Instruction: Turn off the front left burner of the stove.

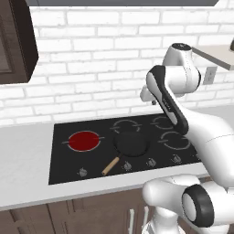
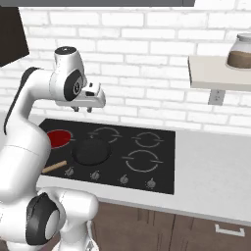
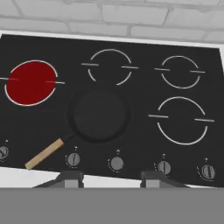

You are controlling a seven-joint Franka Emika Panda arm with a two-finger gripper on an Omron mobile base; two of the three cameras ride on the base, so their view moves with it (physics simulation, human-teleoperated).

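Fingers (image 3: 111, 175) spread, holding nothing, high over stove (image 1: 61, 169). Left of pan (image 3: 99, 114): burner (image 3: 31, 82) glowing red. Below pan: knobs (image 3: 117, 163).

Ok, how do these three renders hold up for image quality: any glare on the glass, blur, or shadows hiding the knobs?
Left base view: flat even light, soft overall, no glare on the stove; the front left burner glows plain red. Right base view: same softness, knobs tiny but unshadowed. Hand view: sharpest, the frying pan reads dark on dark glass, knobs legible; the gripper has its fingertips cropped at the bottom.
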